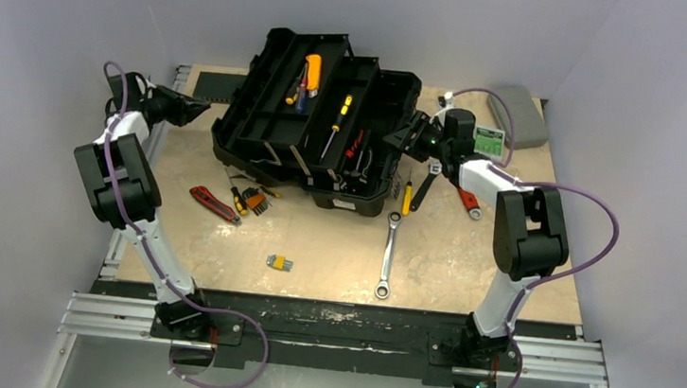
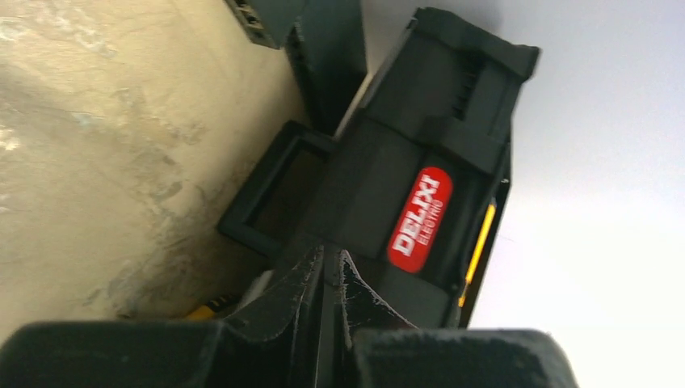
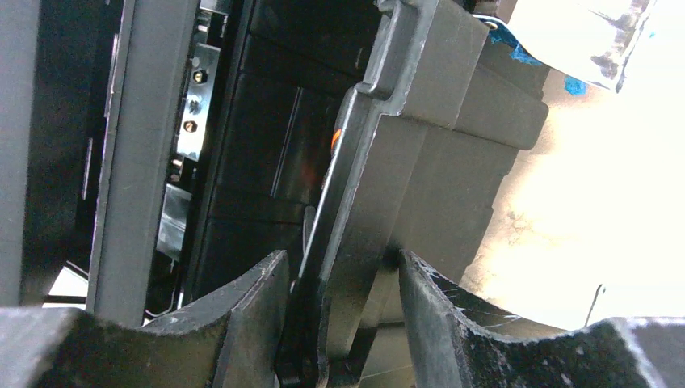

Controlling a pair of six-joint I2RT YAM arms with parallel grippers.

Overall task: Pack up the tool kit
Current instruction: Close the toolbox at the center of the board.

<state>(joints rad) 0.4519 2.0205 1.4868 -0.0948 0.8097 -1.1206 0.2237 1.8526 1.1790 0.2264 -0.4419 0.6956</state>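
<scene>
- The right arm is bending at the elbow and reaching in toward the far middle. The right gripper point(image 3: 341, 259) is straddling the toolbox point(image 1: 395, 93) end wall, its fingers part open.
- The left arm is rising along the table point(image 1: 466, 263) edge. The left gripper point(image 2: 329, 257) is pointing at the toolbox's red label point(image 2: 420, 218), fingers nearly together, holding nothing.
- The toolbox is standing open at the far middle.
- The right arm is partly covering a red-handled tool point(image 1: 468, 202); the toolbox interior is showing too dark to identify.

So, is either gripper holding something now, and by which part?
The right gripper straddles the right end wall of the toolbox; whether it presses cannot be told. The left gripper is shut, holding nothing.
</scene>
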